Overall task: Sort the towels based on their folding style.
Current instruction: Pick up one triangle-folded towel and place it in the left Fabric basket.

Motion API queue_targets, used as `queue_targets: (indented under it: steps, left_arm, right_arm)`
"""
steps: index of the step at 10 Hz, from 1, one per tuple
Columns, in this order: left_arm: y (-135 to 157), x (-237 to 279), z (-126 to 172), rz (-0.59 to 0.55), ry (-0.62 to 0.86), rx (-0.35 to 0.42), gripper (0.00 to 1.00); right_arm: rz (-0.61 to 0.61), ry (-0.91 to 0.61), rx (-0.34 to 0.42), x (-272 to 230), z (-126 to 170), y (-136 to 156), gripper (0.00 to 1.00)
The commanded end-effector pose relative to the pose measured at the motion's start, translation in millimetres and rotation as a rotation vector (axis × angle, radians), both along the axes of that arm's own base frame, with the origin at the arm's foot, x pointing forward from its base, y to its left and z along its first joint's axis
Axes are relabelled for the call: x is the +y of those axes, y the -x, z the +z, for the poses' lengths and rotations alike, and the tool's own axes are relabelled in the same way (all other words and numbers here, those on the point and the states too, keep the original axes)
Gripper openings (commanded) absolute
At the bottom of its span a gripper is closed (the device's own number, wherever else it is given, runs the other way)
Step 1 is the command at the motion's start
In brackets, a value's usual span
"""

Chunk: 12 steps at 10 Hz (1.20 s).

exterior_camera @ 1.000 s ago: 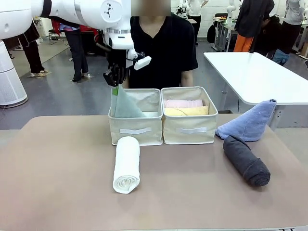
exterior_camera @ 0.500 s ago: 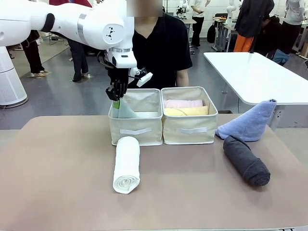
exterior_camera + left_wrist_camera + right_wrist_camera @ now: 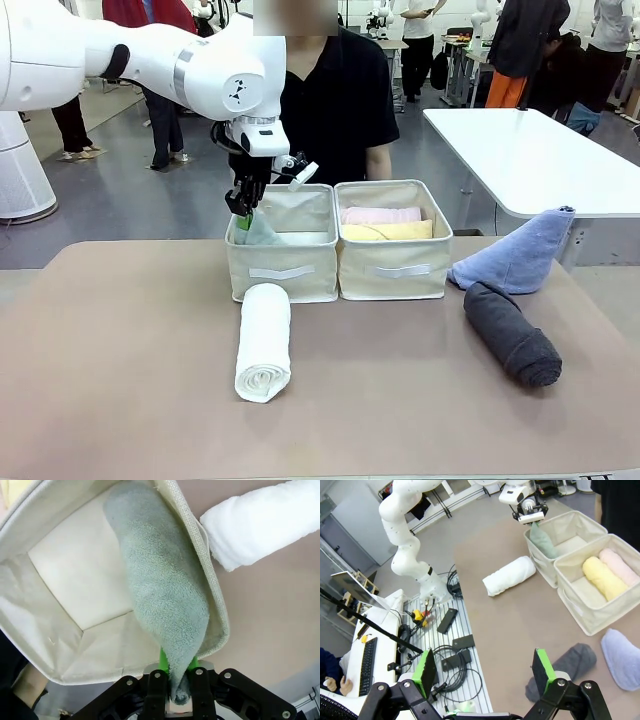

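My left gripper (image 3: pixel 244 212) is shut on the tip of the pale mint cone towel (image 3: pixel 160 585), which hangs down into the left cream basket (image 3: pixel 281 268) against its front-left wall. Pink (image 3: pixel 382 214) and yellow (image 3: pixel 390 231) rolled towels lie in the right basket (image 3: pixel 394 268). The white roll (image 3: pixel 264 341) lies on the table in front of the left basket. At the right, the periwinkle cone towel (image 3: pixel 520 256) leans beside the dark grey roll (image 3: pixel 512 332). My right gripper (image 3: pixel 485 672) hovers high above the table's right side, open, with nothing between its fingers.
A person in a black shirt (image 3: pixel 340 105) stands right behind the baskets. A white table (image 3: pixel 530 150) stands at the far right, with people beyond it. The brown tabletop (image 3: pixel 130 360) has free room at the left and front.
The left gripper has come down and slightly right with the mint towel, which now sits deeper in the left basket. Nothing else on the table has moved.
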<state>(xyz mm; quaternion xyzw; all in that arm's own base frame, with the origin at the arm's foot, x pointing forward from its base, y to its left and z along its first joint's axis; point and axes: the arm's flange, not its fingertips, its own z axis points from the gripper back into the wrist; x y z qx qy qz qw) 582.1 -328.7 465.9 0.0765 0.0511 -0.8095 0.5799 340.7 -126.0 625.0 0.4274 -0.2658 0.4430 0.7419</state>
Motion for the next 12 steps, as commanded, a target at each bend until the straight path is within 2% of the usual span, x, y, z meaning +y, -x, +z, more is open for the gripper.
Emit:
queue_targets:
  steps: [1, 2, 3, 4, 5, 7, 8, 9, 12]
  left_arm:
    - [-2.8, -3.1, -3.6, 0.030, -0.003, 0.023, 0.15]
    - [-2.8, -3.2, -3.5, 0.053, 0.003, 0.027, 0.15]
    - [-2.2, -2.7, -4.4, 0.074, 0.003, 0.029, 0.40]
    - [-2.5, -2.5, -4.5, 0.089, 0.003, 0.032, 0.75]
    - [-2.9, -1.8, -4.5, 0.097, 0.003, 0.039, 1.00]
    - [-3.9, 0.3, -4.0, 0.095, 0.003, 0.046, 1.00]
    - [-3.9, 0.8, -2.9, 0.095, 0.005, 0.047, 0.95]
    - [-4.2, 1.2, -2.3, 0.102, 0.004, 0.051, 1.00]
    - [-4.4, 3.9, -0.8, 0.101, 0.003, 0.054, 1.00]
  right_arm:
    - [0.009, -0.036, -0.018, 0.5, -0.9, -1.1, 1.00]
    - [0.009, -0.036, -0.018, 0.5, -0.9, -1.1, 1.00]
    - [0.009, -0.036, -0.018, 0.5, -0.9, -1.1, 1.00]
    - [0.009, -0.036, -0.018, 0.5, -0.9, -1.1, 1.00]
    - [0.009, -0.036, -0.018, 0.5, -0.9, -1.1, 1.00]
    - [0.009, -0.036, -0.018, 0.5, -0.9, -1.1, 1.00]
    - [0.009, -0.036, -0.018, 0.5, -0.9, -1.1, 1.00]
    - [0.009, -0.036, -0.018, 0.5, -0.9, -1.1, 1.00]
    - [0.009, -0.036, -0.018, 0.5, -0.9, -1.1, 1.00]
